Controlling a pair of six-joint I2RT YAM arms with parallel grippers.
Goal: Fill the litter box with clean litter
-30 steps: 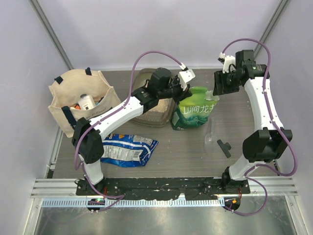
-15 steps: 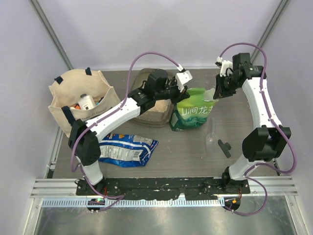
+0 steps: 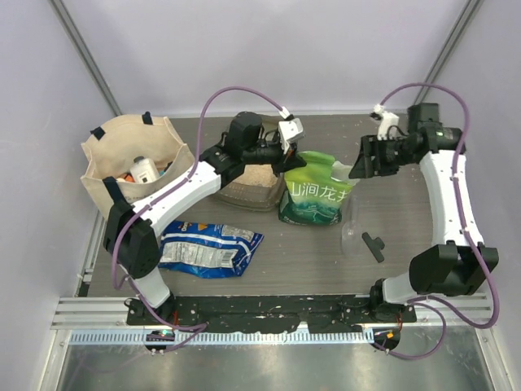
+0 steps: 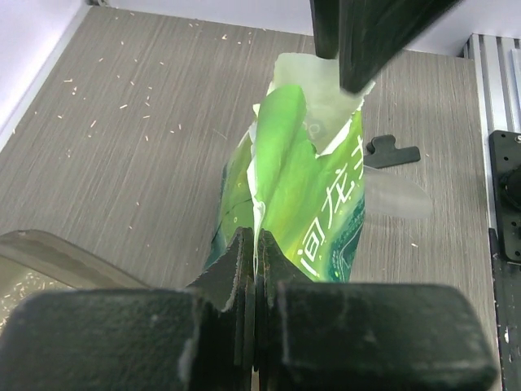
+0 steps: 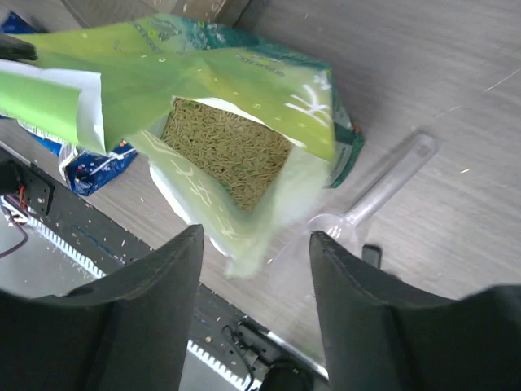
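The litter box lies at the table's back, mostly hidden under my left arm, with tan clean litter in it; its rim shows in the left wrist view. A green-and-white bag stands open to its right, with tan-green granules inside. My left gripper is shut on the bag's top left edge. My right gripper is open at the bag's top right flap, whose blurred edge hangs between the fingers.
A beige tote bag stands at the back left. A blue crinkly packet lies in front of the box. A clear plastic scoop and a black clip lie right of the green bag.
My left gripper has drawn the bag's top edge leftward and toward the front. My right gripper has moved toward the front beside the bag's right flap, with the arm swinging out to the right.
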